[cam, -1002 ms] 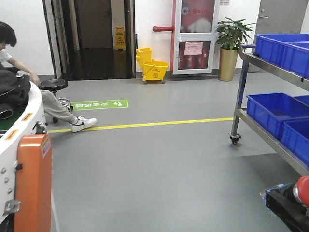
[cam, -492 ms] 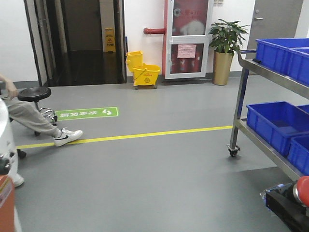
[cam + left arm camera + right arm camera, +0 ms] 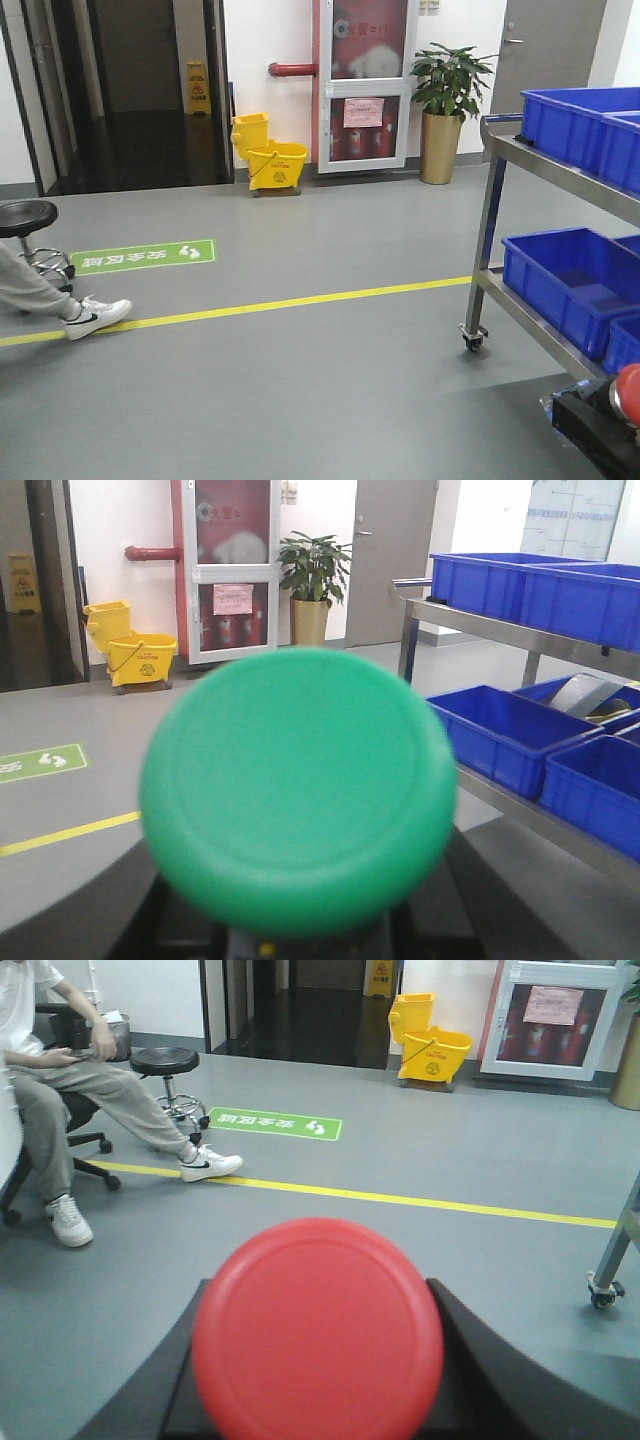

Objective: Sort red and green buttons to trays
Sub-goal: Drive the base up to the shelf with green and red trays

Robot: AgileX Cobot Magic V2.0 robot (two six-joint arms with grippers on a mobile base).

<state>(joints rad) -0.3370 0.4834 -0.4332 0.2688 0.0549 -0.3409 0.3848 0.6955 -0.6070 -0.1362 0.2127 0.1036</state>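
The green button [image 3: 298,785] fills the left wrist view with its dome cap toward the camera. My left gripper [image 3: 305,932] is shut on its base, black fingers [image 3: 135,905] showing on either side. The red button [image 3: 318,1328] sits the same way in my right gripper [image 3: 320,1405], which is shut on it, its dark fingers [image 3: 478,1360] flanking the cap. In the front view only the red cap [image 3: 628,392] and the black right gripper [image 3: 598,425] show at the bottom right corner. The trays are out of view.
A steel wheeled trolley [image 3: 490,210] carrying deep blue crates [image 3: 565,275] stands at the right. A yellow mop bucket [image 3: 268,155] and a potted plant [image 3: 443,110] stand by the far wall. A seated person [image 3: 60,1090] and a black stool [image 3: 165,1065] are at the left, by a yellow floor line [image 3: 300,298].
The front view has swung so the scene slides left: the white-and-orange machine has left the frame and the trolley appears closer. The red button stays in the right gripper.
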